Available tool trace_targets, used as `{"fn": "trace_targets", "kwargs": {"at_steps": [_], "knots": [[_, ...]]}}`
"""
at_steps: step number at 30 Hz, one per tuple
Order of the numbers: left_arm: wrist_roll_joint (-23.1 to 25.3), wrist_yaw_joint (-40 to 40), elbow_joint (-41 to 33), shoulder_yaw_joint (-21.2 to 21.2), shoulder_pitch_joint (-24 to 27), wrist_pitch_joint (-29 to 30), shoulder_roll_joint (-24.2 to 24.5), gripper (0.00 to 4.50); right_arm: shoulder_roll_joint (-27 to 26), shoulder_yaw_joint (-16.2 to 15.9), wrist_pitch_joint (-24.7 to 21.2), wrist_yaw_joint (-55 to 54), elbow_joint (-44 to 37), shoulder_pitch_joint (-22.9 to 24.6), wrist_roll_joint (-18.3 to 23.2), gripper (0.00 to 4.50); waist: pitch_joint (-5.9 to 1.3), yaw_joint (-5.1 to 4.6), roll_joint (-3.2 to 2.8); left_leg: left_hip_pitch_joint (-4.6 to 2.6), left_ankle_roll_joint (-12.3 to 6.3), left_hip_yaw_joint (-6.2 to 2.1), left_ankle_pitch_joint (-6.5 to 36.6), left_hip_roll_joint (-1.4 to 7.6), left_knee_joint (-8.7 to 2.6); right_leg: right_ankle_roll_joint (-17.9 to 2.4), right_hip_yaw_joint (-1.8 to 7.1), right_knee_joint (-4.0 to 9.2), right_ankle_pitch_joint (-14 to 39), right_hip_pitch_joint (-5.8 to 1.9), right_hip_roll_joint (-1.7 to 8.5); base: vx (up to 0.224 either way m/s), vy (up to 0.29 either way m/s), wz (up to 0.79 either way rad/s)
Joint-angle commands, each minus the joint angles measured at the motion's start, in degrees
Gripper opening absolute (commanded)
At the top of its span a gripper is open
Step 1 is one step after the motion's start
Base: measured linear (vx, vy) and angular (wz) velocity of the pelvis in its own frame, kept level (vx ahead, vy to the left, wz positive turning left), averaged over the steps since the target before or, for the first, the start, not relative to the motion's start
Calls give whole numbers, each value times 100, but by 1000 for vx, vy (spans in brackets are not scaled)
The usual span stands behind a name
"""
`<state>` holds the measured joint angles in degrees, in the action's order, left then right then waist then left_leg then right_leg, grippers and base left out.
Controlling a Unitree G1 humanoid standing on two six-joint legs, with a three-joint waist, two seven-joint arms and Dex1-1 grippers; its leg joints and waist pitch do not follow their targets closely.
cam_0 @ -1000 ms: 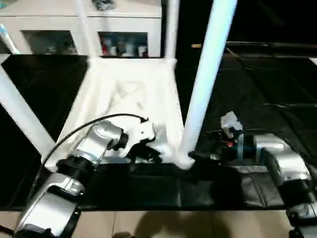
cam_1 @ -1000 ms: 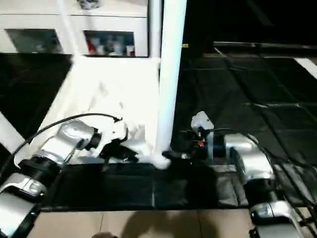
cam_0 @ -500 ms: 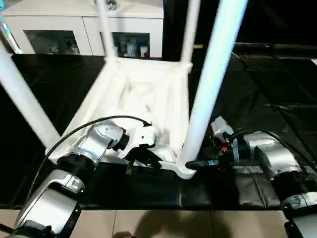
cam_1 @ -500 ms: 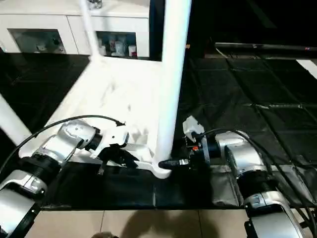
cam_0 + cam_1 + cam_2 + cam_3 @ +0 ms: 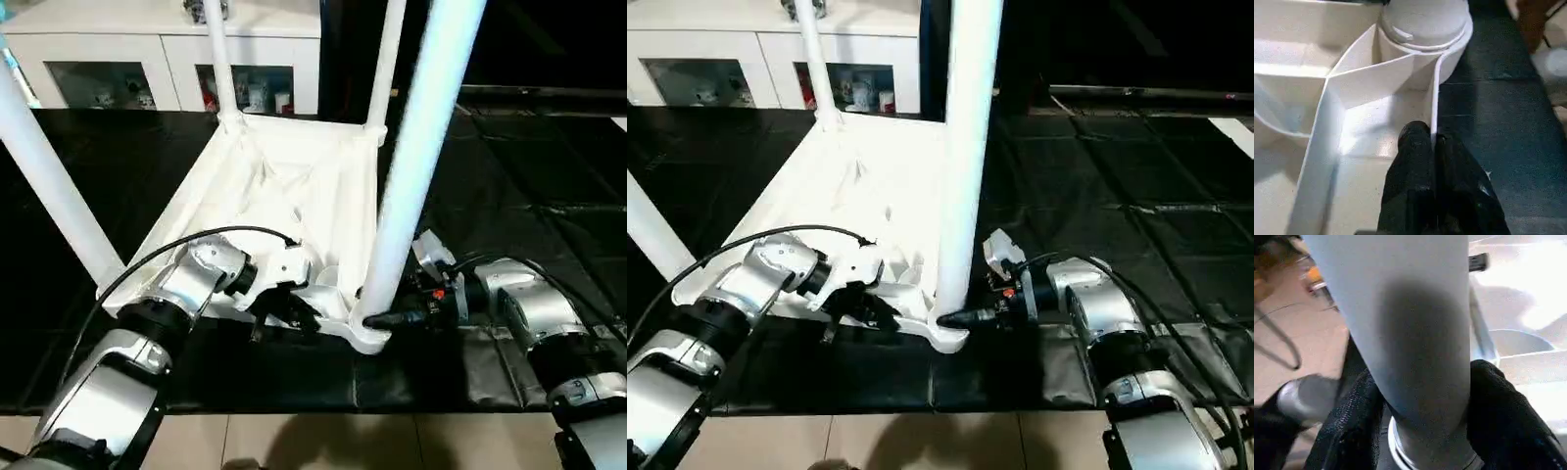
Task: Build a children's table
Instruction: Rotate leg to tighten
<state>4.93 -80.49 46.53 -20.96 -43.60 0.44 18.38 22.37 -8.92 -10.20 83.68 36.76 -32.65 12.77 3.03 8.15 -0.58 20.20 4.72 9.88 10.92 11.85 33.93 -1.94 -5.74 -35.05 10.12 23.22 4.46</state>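
While upturned at mid-frame on the black mat [image 5: 509,196], looks light, stiff and slick, so best taken thus: left jaws pinched shut on the children's table [image 5: 294,186] rim [image 5: 1434,112], right jaws clasping the near leg [image 5: 416,166] just above its socket [image 5: 370,338].

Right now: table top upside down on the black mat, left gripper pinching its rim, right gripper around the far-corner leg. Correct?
Not the far-corner leg. The right gripper is around the near-corner leg, as the right eye view shows. The table top lies upside down, the left gripper pinching its rim.
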Motion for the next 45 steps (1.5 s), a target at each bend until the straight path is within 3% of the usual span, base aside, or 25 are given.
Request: {"fn": "trace_targets", "kwargs": {"at_steps": [1,6,10,14,17,19,20,22,24,28,35,36,40,45], "knots": [[-119,584,53,203,-125,360,-260,0,-249,49,-259,-626,-172,155,-4,213,-393,-21,35,-12,-302,-17,880,158,-365,-1071,300,456,1501,-357,427,0,0,0],[-266,1530,-115,563,-59,1069,-611,0,-726,265,-622,-2025,-434,446,-135,206,-361,-148,54,-13,-166,-31,1003,116,-395,-808,282,547,2146,-355,433,0,0,0],[-380,2373,-235,877,-105,1583,-1019,0,-1252,455,-981,-3004,-490,480,-112,202,-362,-248,54,-4,-210,-29,985,87,-386,-743,275,589,2295,-350,414,0,0,0],[-473,3526,-187,1210,-313,1960,-1688,0,-2038,959,-1213,-4608,118,-6,-8,202,-374,-355,43,13,-161,-43,943,75,-389,-781,255,576,2253,-355,410,0,0,0],[-414,3713,-216,1203,-335,1973,-1841,0,-2172,1042,-1267,-5004,285,-176,-58,202,-376,-391,34,2,-275,-20,914,59,-372,-820,273,597,2091,-337,390,0,0,0],[-288,3673,-325,1084,-287,1986,-1866,0,-2231,1066,-1182,-5128,264,-196,-135,202,-397,-376,39,35,-381,-17,744,55,-373,-848,283,554,1736,-364,382,0,0,0],[-249,3623,-350,1042,-268,1957,-1834,0,-2215,1039,-1176,-5108,226,-176,-181,258,-394,-371,34,35,-395,-19,721,58,-374,-862,285,550,1677,-365,388,0,0,0],[-209,3612,-371,1012,-255,1949,-1795,0,-2214,1038,-1186,-5099,170,-139,-212,258,-394,-376,27,34,-423,-19,710,68,-376,-905,285,539,1551,-369,387,0,0,0],[-124,3616,-382,948,-234,1925,-1704,0,-2180,1013,-1164,-5082,73,-48,-286,289,-373,-384,17,19,-406,-22,870,74,-393,-859,277,577,1819,-358,395,0,0,0],[-44,3489,-379,846,-186,1826,-1553,0,-2020,926,-971,-5001,26,66,-348,308,-373,-385,7,15,-362,-29,947,84,-407,-818,284,583,1879,-355,394,0,0,0],[-58,2564,-429,669,-14,1452,-1042,0,-1221,672,-851,-3423,-705,542,-142,364,-387,-330,17,25,-516,-18,852,98,-392,-915,304,552,1509,-386,406,0,0,0],[-54,2423,-408,633,-7,1331,-967,0,-1064,612,-782,-3188,-784,588,-154,390,-383,-300,13,19,-516,-19,852,104,-398,-900,297,561,1571,-377,404,0,0,0],[-51,1602,-297,444,19,600,-622,0,-415,573,-586,-2195,-946,581,-48,392,-383,-229,5,18,-484,-15,935,120,-397,-862,299,560,1686,-374,404,0,0,0],[-101,565,-379,195,69,181,-306,0,54,441,-475,-1224,-968,476,51,392,-423,-131,-9,4,-557,-8,700,163,-364,-1134,304,451,974,-351,402,0,0,0]]}}
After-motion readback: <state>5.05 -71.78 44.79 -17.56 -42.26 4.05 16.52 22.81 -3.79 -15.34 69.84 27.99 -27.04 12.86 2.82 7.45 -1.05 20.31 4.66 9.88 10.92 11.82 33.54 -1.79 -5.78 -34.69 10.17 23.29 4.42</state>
